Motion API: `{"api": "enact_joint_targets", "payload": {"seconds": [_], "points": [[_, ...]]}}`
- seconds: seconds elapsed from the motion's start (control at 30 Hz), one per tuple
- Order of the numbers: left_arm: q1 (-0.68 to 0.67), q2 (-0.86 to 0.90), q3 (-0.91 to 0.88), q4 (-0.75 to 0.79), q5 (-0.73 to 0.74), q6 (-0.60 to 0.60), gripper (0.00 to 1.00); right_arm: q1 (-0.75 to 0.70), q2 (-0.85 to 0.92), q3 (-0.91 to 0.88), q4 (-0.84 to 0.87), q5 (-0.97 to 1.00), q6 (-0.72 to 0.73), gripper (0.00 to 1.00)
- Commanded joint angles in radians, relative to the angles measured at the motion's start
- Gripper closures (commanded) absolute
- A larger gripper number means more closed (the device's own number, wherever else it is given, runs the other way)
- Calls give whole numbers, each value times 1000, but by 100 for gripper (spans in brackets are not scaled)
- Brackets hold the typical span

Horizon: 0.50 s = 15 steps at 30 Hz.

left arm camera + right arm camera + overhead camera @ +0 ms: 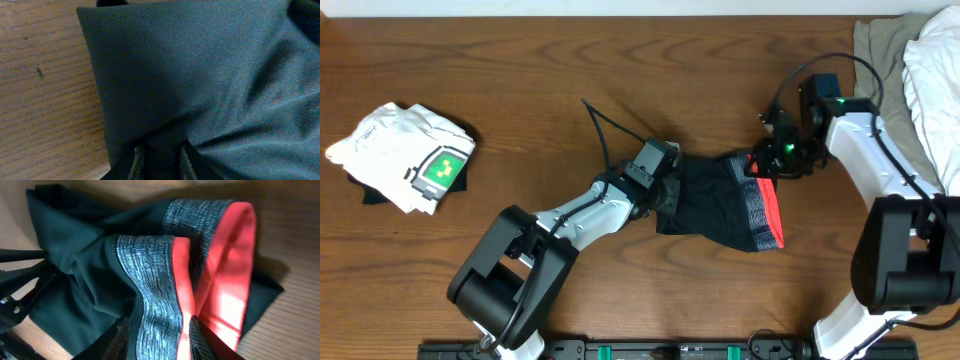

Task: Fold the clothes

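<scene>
Dark trousers (200, 75), apparently pinched in end effector (161, 162)

Left gripper (670, 192), right gripper (757, 165), both partly open.

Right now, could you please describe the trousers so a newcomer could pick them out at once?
On the wooden table, look between the white shirt with a green print at the left and the pale garment heap at the right. The dark trousers lie bunched there, alone in having a grey waistband edged red-orange.

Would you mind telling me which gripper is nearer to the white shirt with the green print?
Left. The left gripper pinches the trousers at mid-table, right of the white shirt; the right gripper hovers over the waistband, farther off.
</scene>
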Motion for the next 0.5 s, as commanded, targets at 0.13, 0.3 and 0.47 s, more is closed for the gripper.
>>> {"api": "enact_joint_targets", "payload": {"seconds": [0.13,0.3,0.47], "points": [[-2,59,-53,-58,-13,-5,76,10,40,-8,4,115,43,63],[-2,59,-53,-59,-13,-5,76,1,40,-8,11,139,44,60],[-2,59,-53,-59,-13,-5,76,9,40,-10,4,119,44,60]]}}
